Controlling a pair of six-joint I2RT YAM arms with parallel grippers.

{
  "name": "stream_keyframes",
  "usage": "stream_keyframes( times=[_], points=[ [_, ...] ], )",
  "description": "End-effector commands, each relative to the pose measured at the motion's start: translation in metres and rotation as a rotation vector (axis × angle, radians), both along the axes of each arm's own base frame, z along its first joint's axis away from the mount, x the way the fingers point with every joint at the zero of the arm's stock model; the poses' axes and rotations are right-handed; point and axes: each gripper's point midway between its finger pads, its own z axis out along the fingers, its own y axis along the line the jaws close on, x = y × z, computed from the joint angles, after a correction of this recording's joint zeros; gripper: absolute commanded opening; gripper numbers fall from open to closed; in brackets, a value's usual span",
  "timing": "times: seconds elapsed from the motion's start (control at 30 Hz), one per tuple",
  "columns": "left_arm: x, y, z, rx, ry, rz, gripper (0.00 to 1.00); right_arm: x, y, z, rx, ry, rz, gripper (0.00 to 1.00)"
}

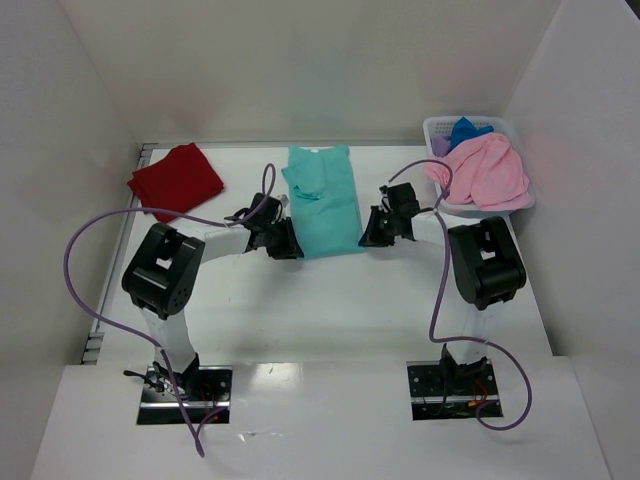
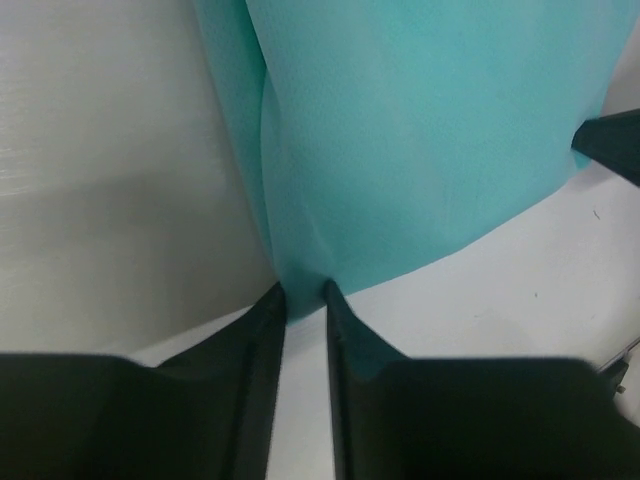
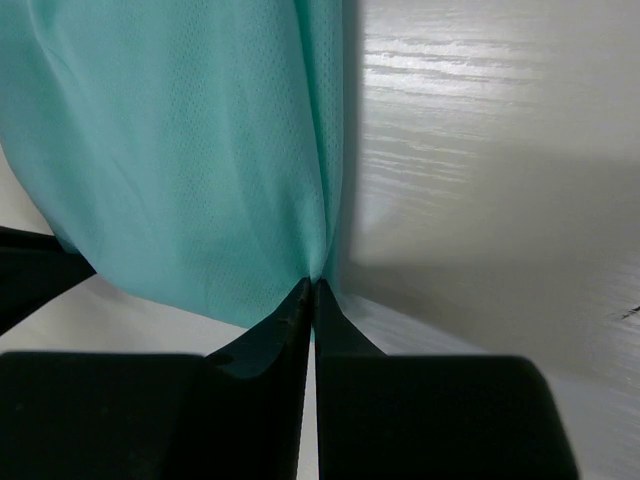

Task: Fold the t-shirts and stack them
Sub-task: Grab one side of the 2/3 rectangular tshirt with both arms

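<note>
Spreading under the teal t-shirt [image 1: 325, 205], a white table [image 1: 330, 300] meets white walls [image 1: 300, 70].

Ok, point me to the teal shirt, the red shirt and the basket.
teal t-shirt [image 1: 325, 205], top view, middle of its body.
dark red t-shirt [image 1: 177, 180], top view, centre of the folded square.
white basket [image 1: 432, 123], top view, far left rim.

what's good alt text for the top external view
Two robot arms have their left fingers and right fingers at the near corners of a teal t-shirt lying on a white table. A folded dark red t-shirt lies far left; a white basket far right holds a pink shirt, a blue shirt and a purple shirt.
</note>
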Motion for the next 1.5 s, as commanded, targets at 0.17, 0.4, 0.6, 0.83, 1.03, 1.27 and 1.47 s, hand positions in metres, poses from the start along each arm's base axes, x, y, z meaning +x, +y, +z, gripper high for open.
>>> stream_keyframes(
  times=[0.17, 0.4, 0.6, 0.83, 1.03, 1.27, 1.47],
  points=[
    [-0.003, -0.002, -0.008, 0.005, 0.030, 0.002, 0.13, -0.019, 0.021, 0.012, 0.033, -0.009, 0.025, 0.00],
    [-0.008, 0.009, 0.005, 0.052, 0.011, 0.001, 0.13, -0.036, 0.023, 0.017, 0.025, -0.002, 0.005, 0.00],
    [-0.026, 0.021, 0.005, 0.096, 0.042, -0.006, 0.13, -0.039, 0.014, 0.022, -0.003, -0.012, -0.041, 0.03],
    [-0.032, 0.029, 0.008, 0.111, 0.050, -0.013, 0.16, -0.041, 0.006, 0.020, -0.028, -0.007, -0.081, 0.04],
    [-0.038, 0.028, 0.003, 0.110, 0.064, -0.041, 0.27, -0.044, 0.005, 0.017, -0.027, 0.005, -0.088, 0.09],
    [-0.032, 0.025, 0.009, 0.106, 0.035, -0.068, 0.52, -0.047, 0.007, 0.027, 0.002, 0.003, -0.106, 0.49],
    [-0.032, 0.022, 0.014, 0.083, 0.024, -0.079, 0.53, -0.062, 0.006, 0.025, 0.027, 0.043, -0.119, 0.51]
  ],
)
